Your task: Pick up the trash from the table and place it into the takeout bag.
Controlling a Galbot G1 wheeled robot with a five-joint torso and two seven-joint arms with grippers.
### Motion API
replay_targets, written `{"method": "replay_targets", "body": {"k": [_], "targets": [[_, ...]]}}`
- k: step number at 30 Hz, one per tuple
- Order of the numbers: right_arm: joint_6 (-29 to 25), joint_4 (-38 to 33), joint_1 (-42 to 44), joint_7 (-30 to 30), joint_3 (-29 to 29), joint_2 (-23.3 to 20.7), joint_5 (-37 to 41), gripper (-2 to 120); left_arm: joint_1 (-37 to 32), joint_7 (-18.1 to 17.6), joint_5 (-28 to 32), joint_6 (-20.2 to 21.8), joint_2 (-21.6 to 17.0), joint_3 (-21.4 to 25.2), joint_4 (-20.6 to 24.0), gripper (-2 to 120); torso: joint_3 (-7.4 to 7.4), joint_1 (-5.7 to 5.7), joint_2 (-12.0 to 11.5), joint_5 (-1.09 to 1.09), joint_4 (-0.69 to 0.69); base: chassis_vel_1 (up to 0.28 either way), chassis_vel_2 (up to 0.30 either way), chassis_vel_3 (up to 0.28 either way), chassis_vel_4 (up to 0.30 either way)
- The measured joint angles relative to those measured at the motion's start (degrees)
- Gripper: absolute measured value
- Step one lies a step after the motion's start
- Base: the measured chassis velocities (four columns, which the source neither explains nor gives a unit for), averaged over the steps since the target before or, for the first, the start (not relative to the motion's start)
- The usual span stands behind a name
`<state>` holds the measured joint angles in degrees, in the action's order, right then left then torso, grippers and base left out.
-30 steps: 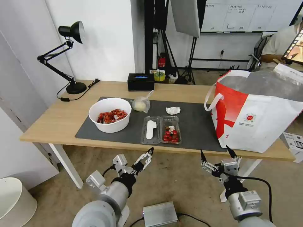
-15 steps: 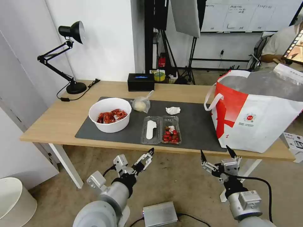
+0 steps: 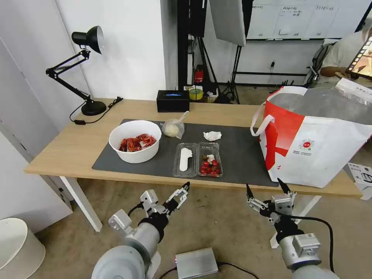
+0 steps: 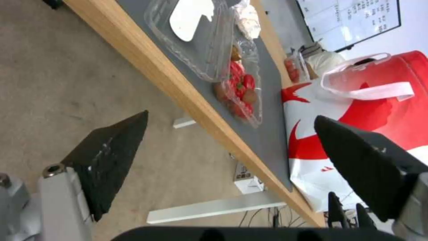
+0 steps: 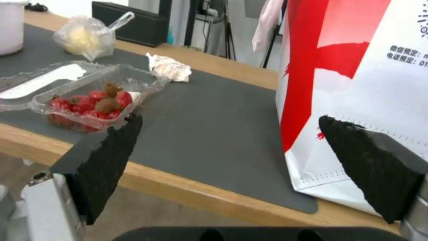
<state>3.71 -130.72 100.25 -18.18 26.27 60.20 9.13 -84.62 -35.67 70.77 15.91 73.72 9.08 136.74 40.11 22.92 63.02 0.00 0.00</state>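
bowl [image 3: 135, 141] of shells, box [image 3: 198, 159] of red bits

From my station I see the counter [image 3: 69, 149] as pale matt wood grain under a dull dark grey mat [image 3: 240, 155]. The hinged box [image 3: 198, 159] is thin clear glossy plastic; the bowl [image 3: 135, 141] is smooth white. The tissue [image 3: 212, 135] looks like crumpled soft paper. The takeout bag [image 3: 317, 147] has a woven-looking skin and silvery foil lining. Both end effectors' pads [image 5: 107, 160] are rough matt black.
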Motion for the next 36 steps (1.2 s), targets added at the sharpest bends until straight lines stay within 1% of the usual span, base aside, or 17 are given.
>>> {"method": "replay_targets", "body": {"k": [20,27,36], "targets": [[0.0,0.4,-0.2,0.0,-0.3,0.5,-0.2,100,2.4,-0.1,0.2,-0.3,0.3,-1.0,-1.7,100,0.0,0.0,0.0,0.0,0.0,0.0,0.0,0.0,0.0],[0.0,1.1,-0.8,0.0,-0.9,0.9,-0.3,100,3.8,-0.3,0.5,-1.2,0.5,-1.1,-2.8,100,0.0,0.0,0.0,0.0,0.0,0.0,0.0,0.0,0.0],[0.0,1.1,-0.7,0.0,-1.0,1.3,-0.5,100,5.2,-0.8,1.4,-1.4,0.7,-1.4,-3.5,100,0.0,0.0,0.0,0.0,0.0,0.0,0.0,0.0,0.0]]}}
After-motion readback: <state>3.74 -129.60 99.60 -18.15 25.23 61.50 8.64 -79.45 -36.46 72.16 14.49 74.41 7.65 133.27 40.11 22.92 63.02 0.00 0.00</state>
